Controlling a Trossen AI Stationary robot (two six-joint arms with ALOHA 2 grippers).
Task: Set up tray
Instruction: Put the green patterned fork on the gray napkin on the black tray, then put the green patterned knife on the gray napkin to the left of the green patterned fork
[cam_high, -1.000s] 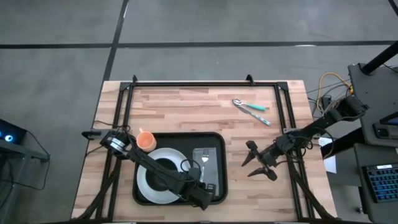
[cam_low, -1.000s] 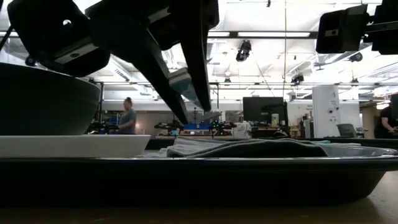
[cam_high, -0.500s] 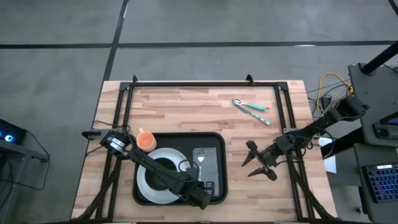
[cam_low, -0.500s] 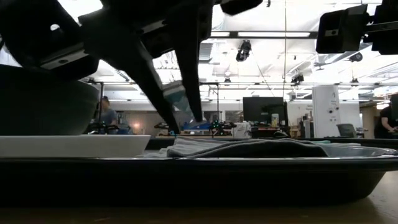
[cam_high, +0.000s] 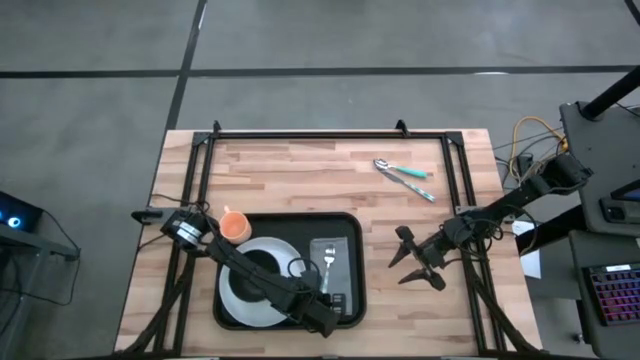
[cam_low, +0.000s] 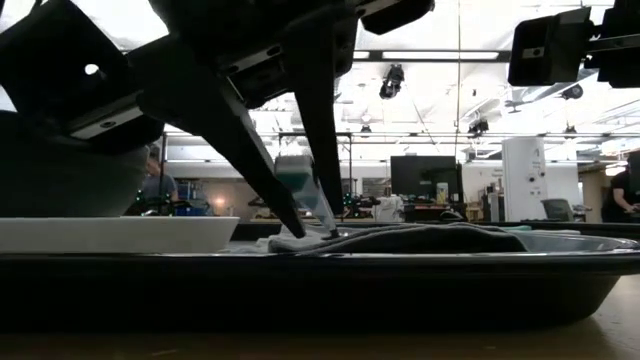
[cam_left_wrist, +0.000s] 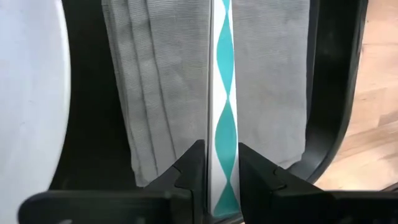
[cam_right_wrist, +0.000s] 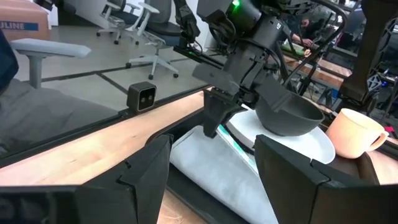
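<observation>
The big flat black rectangular tray (cam_high: 352, 228) is sitting on the near half of the light wooden table (cam_high: 300, 170), with a round white plate (cam_high: 232, 298) in its left part and a dark grey bowl (cam_right_wrist: 287, 115) on that plate. A peach-coloured mug (cam_high: 234, 225) is standing in the tray's far left corner.

The left gripper (cam_left_wrist: 219, 177) is reaching down over the folded grey cloth (cam_left_wrist: 273, 74) in the right part of the tray. Its fingers (cam_left_wrist: 189, 171) are standing on either side of the teal-and-white patterned handle of a fork (cam_left_wrist: 224, 106) that is tilted, its handle end raised above the cloth. I honestly can't tell whether they are still pinching the handle or just bracketing it.

The right gripper (cam_high: 408, 265) is hanging over the table just right of the tray, fingers spread wide with nothing in them. Two more teal-handled utensils (cam_high: 404, 176) are lying on the far right part of the table, well apart from the tray.
</observation>
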